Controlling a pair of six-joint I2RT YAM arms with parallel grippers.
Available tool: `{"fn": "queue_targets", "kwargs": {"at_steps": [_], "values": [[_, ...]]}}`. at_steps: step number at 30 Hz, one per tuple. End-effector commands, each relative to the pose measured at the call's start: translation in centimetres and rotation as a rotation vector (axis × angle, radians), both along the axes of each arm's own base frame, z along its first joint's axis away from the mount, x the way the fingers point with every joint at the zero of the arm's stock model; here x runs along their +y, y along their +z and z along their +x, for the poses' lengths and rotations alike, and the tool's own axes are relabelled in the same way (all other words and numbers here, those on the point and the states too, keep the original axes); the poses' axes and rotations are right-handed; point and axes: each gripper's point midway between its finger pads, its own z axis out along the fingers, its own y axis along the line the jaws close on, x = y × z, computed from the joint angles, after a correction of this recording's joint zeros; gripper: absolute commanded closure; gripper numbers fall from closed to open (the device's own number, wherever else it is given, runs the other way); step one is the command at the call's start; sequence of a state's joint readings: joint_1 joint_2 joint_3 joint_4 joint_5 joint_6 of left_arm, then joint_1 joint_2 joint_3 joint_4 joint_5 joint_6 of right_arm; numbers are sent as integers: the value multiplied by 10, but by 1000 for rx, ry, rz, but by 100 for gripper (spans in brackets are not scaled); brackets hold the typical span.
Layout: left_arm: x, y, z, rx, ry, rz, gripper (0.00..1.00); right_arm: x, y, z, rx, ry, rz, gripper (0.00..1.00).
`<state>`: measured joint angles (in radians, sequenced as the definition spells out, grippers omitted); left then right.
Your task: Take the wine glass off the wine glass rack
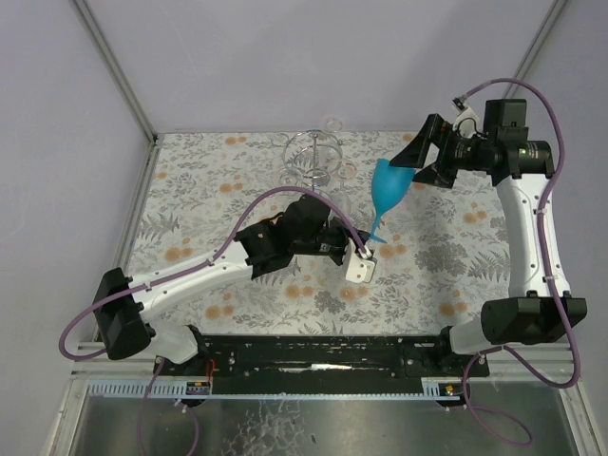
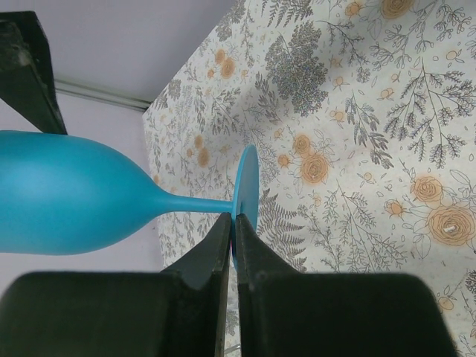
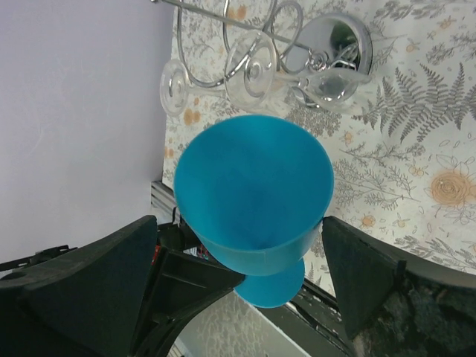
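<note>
Wine glass (image 1: 389, 187) is off the wine glass rack (image 1: 313, 160), in the air to its right above the surface (image 1: 456, 256); the long axis tilts from the foot, pinched in the closed left end effector (image 2: 232, 223), up to the bowl, which sits between the wide-spread fingers of the empty right end effector (image 3: 245, 271).

We see the glass (image 1: 390, 185): matte blue, off the rack (image 1: 313, 157) & in the air near its right side, not touching it. Bowl tilts up & away, foot low, w/ the foot's rim pinched in the left gripper (image 2: 232, 223). Rack is shiny chrome wire, upright at back centre, round base, looped rings holding clear glasses (image 3: 253, 67).
</note>
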<state>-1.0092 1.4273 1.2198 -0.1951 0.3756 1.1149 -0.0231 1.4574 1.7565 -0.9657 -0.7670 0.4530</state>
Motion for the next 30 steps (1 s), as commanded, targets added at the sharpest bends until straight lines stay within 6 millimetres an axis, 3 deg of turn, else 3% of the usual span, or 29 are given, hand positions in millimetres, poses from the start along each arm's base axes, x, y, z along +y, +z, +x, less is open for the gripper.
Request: {"fn": "queue_targets", "kwargs": {"at_steps": [1, 8, 16, 18, 23, 25, 26, 27, 29, 30], "values": [[-10, 29, -3, -51, -21, -90, 100, 14, -9, 2, 9, 32, 9, 1], [-13, 31, -3, -52, -24, -93, 100, 24, -24, 3, 32, 50, -4, 1], [-12, 30, -7, -52, -28, -90, 100, 26, -22, 4, 17, 44, 5, 0], [-12, 29, -8, -52, -29, -89, 100, 27, -22, 4, 17, 49, 10, 8], [-13, 30, -6, -57, -19, -87, 100, 29, -31, 1, 56, 60, 21, 51], [-13, 30, -4, -60, -10, -89, 100, 28, -31, 0, 55, 60, 20, 54], [-14, 30, -3, -62, -4, -90, 97, 28, -30, 0, 53, 59, 20, 54], [-13, 30, -1, -63, 3, -89, 86, 28, -29, 1, 50, 56, 18, 54], [-14, 31, 2, -69, 18, -95, 55, 27, -27, 1, 47, 51, 11, 53], [-14, 34, 4, -74, 31, -106, 33, 26, -28, 1, 52, 47, 7, 53]]}}
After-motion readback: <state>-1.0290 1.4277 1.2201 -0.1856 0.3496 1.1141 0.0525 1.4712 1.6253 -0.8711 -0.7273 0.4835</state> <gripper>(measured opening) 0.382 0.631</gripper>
